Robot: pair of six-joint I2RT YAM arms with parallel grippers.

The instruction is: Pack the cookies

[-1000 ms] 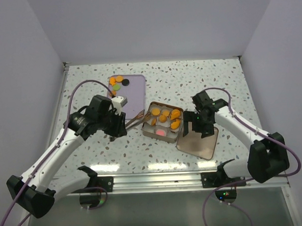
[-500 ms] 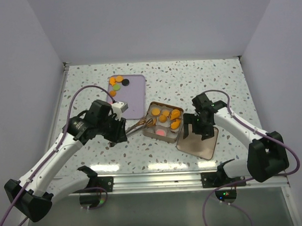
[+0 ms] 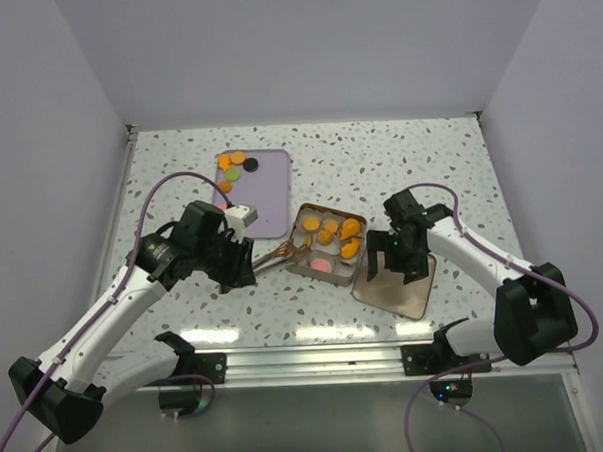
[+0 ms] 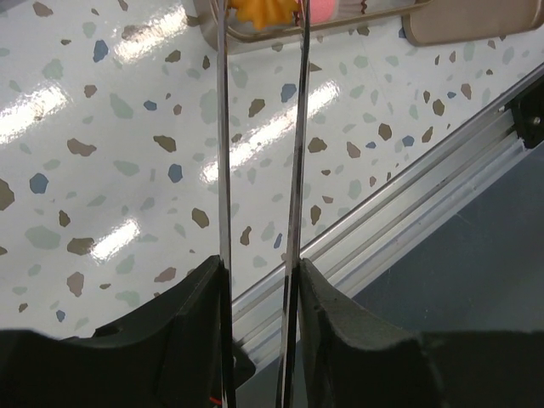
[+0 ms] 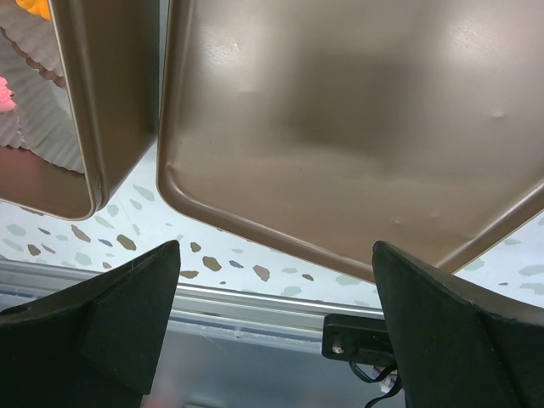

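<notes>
Several orange cookies [image 3: 332,233] and a pink one [image 3: 321,267] lie in paper cups inside the brown tin [image 3: 295,265]. More cookies [image 3: 234,167], orange, green and black, sit at the far end of the lilac tray [image 3: 265,198]. My left gripper [image 3: 238,264] is shut on metal tongs [image 3: 275,253], whose tips reach into the tin's left side. In the left wrist view the tongs [image 4: 223,170] have an orange star cookie [image 4: 259,8] between their tips. My right gripper [image 3: 388,264] is open and empty, above the tin's lid [image 3: 399,287].
The brown lid [image 5: 340,110] lies flat just right of the tin [image 5: 110,93], near the table's front rail [image 5: 255,297]. A white paper cup [image 5: 34,119] with a pink cookie shows in the middle of the tin's near side. The arm cables arch over both sides.
My left gripper has drawn slightly nearer and swung the tongs' tips from the tin's far-left corner down to its left side. The right gripper has barely moved.
</notes>
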